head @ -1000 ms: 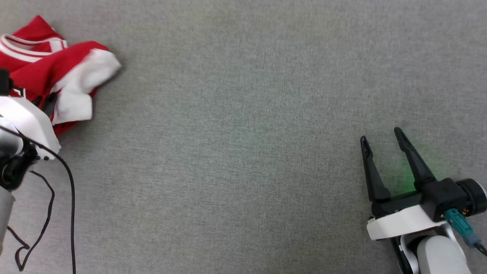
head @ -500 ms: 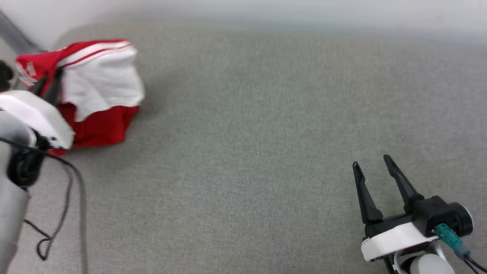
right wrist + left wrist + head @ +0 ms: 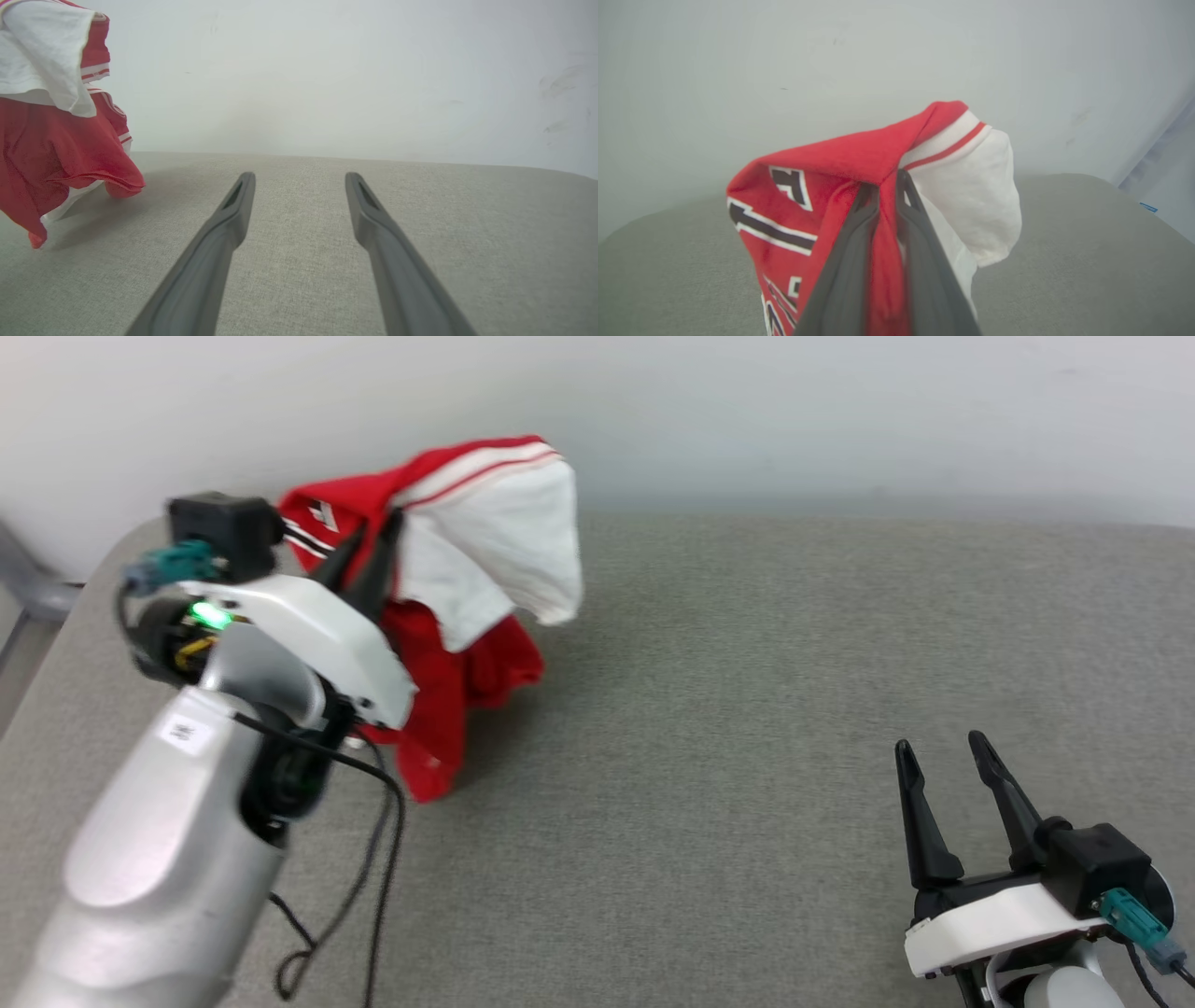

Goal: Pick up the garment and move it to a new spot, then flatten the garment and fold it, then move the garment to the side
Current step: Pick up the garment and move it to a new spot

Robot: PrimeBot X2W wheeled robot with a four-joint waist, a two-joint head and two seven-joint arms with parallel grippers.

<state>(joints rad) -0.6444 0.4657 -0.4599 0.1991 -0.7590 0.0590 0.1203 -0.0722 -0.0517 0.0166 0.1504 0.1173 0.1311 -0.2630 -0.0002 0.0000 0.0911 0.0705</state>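
Step in hand, as judged: the first one, pick-up and carry to a new spot. Flattening, folding and the move aside are not yet begun.

The garment (image 3: 485, 523) is held up off the grey table (image 3: 747, 756) left of centre, near the rear edge by the wall (image 3: 840, 411). It is bunched, not spread. A white sleeve with red-striped trim is draped over the top and to the right, and red body cloth hangs below. The lowest red corner is right at the table surface; whether it touches cannot be told.

Left gripper (image 3: 378, 523): fingers pressed together on a fold of red cloth beside the sleeve seam, as confirmed in the left wrist view. Cloth is draped over the fingertips and hangs mostly to the right of and below them. Part of the lettering is seen left of the fingers.

Right gripper (image 3: 938, 744): fingers spread, nothing held, low over the table at the near right, well apart from the garment.

Next move, as judged: the garment is to be carried toward the open middle of the table and lowered before the pinch is released. With one pinch point a crumpled landing is expected, so the right gripper will be needed for spreading. Risk: the hanging corner may be dragged across the table.
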